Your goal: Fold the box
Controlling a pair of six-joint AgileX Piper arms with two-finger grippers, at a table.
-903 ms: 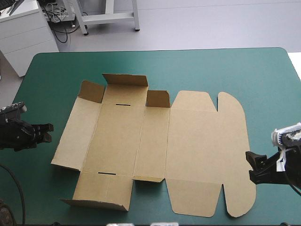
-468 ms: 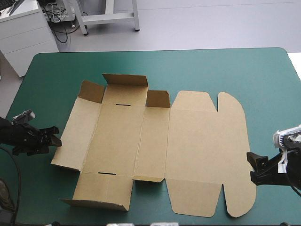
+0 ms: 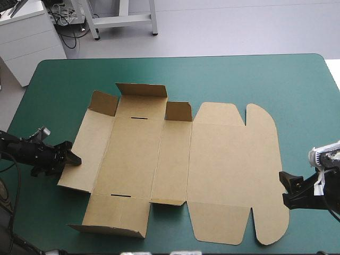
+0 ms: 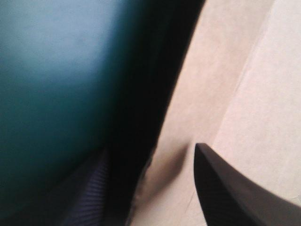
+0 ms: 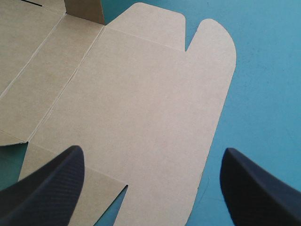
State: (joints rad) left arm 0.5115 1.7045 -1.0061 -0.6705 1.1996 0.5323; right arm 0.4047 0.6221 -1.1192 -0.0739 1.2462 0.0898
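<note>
lying flat on the worktop [image 3: 239, 79] is the brown box [image 3: 212, 170]. left jaws are spread apart at its left edge, right jaws spread apart by its right. a weak pinch may let it slip out.

No text, labels or nos. readable on box [image 3: 175, 159], as far as visible.

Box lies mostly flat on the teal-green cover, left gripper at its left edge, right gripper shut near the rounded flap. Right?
One error: the right gripper is open; the right wrist view shows its fingers well apart. As stated, the box lies mostly flat, the left gripper at its left edge.
</note>
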